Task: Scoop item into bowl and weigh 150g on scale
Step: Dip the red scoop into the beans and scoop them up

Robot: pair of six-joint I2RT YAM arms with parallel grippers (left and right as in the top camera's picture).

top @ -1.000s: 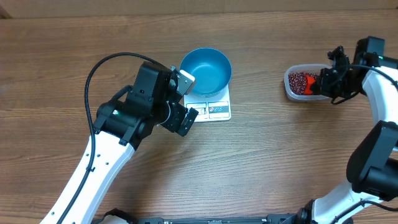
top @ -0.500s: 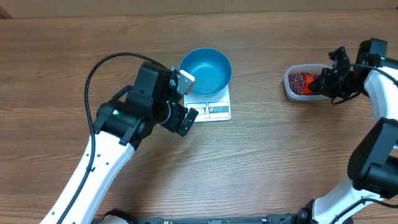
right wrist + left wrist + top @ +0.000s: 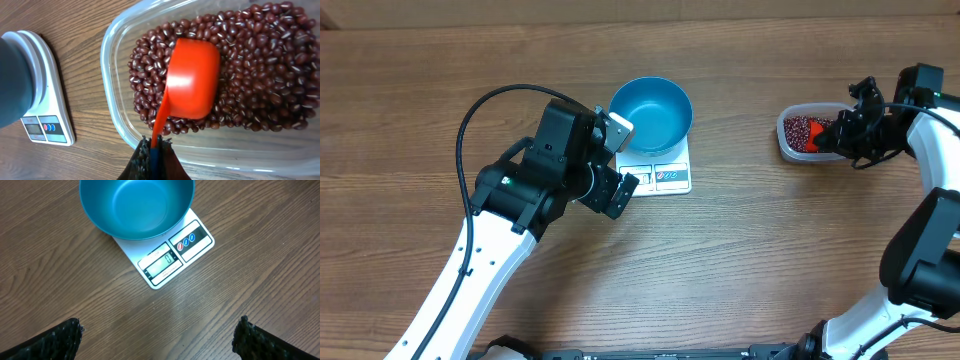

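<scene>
The right gripper (image 3: 155, 156) was clenched tight on the thin handle of an orange-red scoop (image 3: 192, 80), the jaws pressed together with the handle pinched between them. Straight ahead of the fingertips, the cup of the scoop lay among the beans (image 3: 260, 60) with its smooth rounded face toward the wrist camera; whether it had any beans inside could not be told. The beans, a loose dark red-brown heap, filled a clear plastic tub (image 3: 112, 100) that sat just beyond and below this gripper, its near wall close under the fingers. Off to one side of the hand, well apart from the tub, stood the white scale (image 3: 172, 255) with the blue bowl (image 3: 137, 205) on it.

The left gripper (image 3: 159, 337) was released – its two dark fingers were spread wide and gripped nothing, with bare wooden table (image 3: 250, 295) between them. The scale lay ahead of this hand, roughly in line with the gap between the fingers and apart from both. The bowl rested on the far part of the scale, upright, overhanging its far edges. The near strip stayed uncovered – there the display (image 3: 161, 262) showed a single zero, with three small round marks beside it. From overhead, the left gripper was just beside the scale's edge, and the right hand was far across the table.
</scene>
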